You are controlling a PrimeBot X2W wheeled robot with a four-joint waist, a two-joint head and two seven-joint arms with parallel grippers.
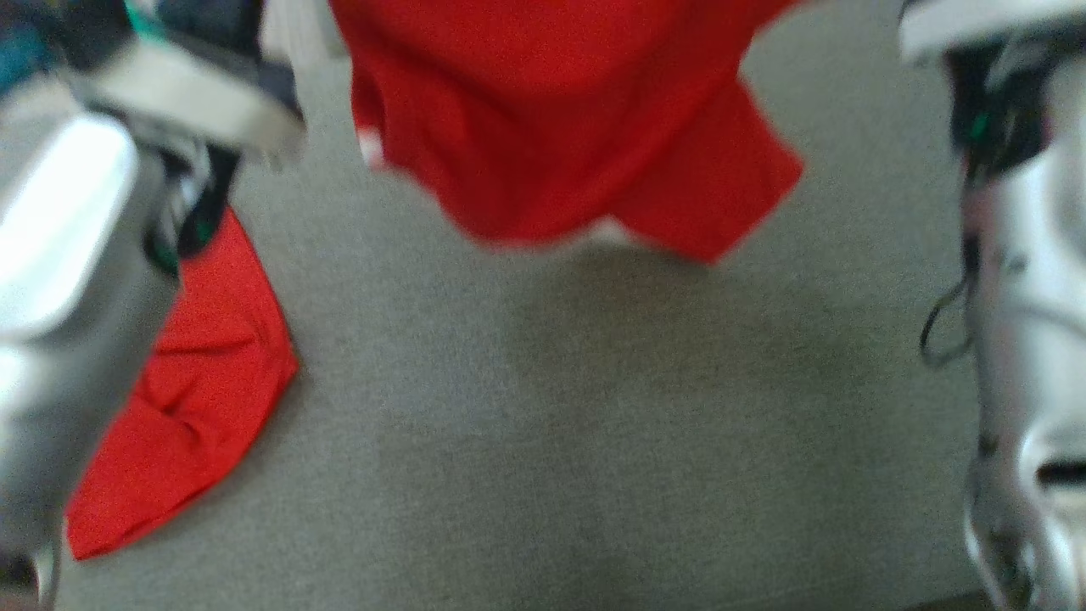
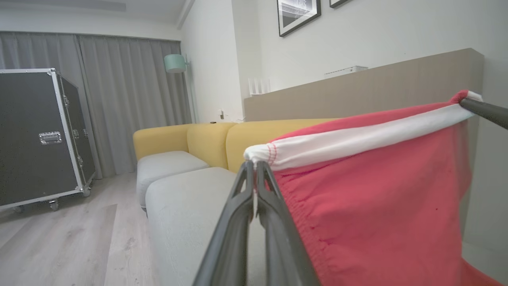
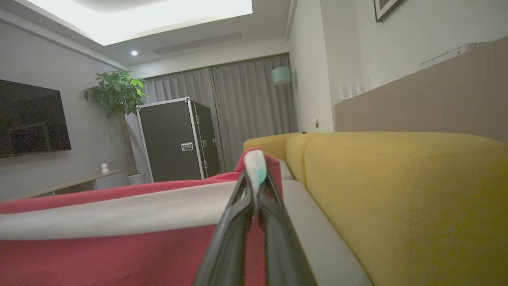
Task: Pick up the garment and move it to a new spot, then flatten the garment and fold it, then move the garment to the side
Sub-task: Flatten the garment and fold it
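Note:
The garment [image 1: 560,127] is red cloth with a white waistband [image 2: 357,137], hanging in the air above the grey seat cushion. My left gripper [image 2: 253,163] is shut on one end of the waistband. My right gripper [image 3: 254,176] is shut on the other end [image 3: 256,165], and one of its dark fingers [image 2: 482,111] shows at the far right of the left wrist view. The band is stretched fairly taut between the two. In the head view the lower hems dangle, and a separate red cloth lies on the cushion by my left forearm [image 1: 59,255]; my right forearm [image 1: 1027,322] is at the right edge.
A yellow sofa back [image 3: 397,198] runs along the wall behind grey cushions [image 2: 186,214]. A black flight case [image 2: 39,135] on wheels stands on the wood floor by grey curtains. A plant [image 3: 117,93], a TV [image 3: 31,117] and a low shelf are across the room.

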